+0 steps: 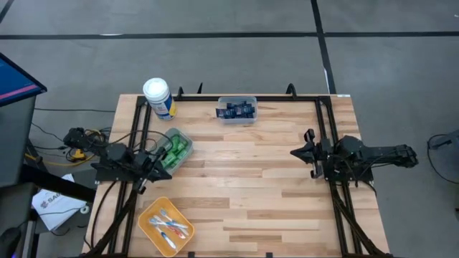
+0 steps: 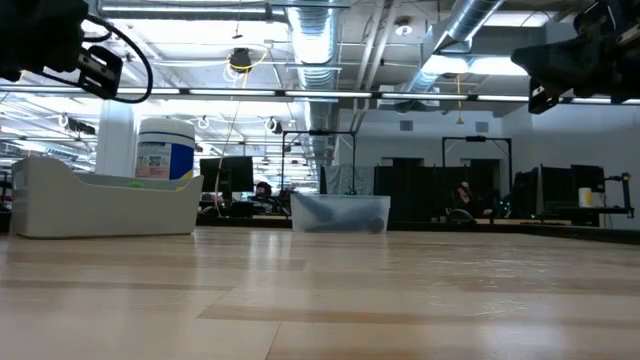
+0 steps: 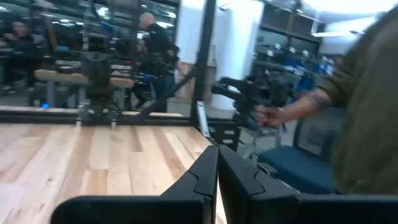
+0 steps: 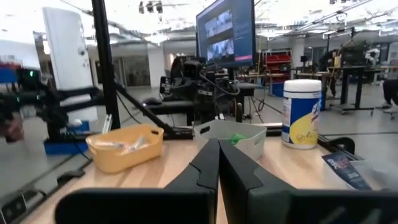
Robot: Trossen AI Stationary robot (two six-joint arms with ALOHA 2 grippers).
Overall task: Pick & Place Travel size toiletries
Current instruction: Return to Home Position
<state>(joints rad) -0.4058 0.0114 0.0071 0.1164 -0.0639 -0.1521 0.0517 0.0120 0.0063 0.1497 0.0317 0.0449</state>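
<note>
Inside rounded yellow tub (image 1: pixel 152 213), slim toothbrushes (image 1: pixel 168 227)

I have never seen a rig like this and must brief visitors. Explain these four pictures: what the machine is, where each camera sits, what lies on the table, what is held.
This is a robot with two dark arms at a wooden table. One picture looks straight down from above, one looks level across the tabletop, and two come from cameras on the arms' wrists. The left arm and right arm sit at the table's sides. The left end effector and right end effector, the two-finger grasping parts, are both shut and hold nothing. On the table stand a yellow bin with toothbrushes, a grey bin with green bottles, a clear bin with dark tubes, and a white canister. The left wrist picture also catches a person's sleeve close by.
</note>
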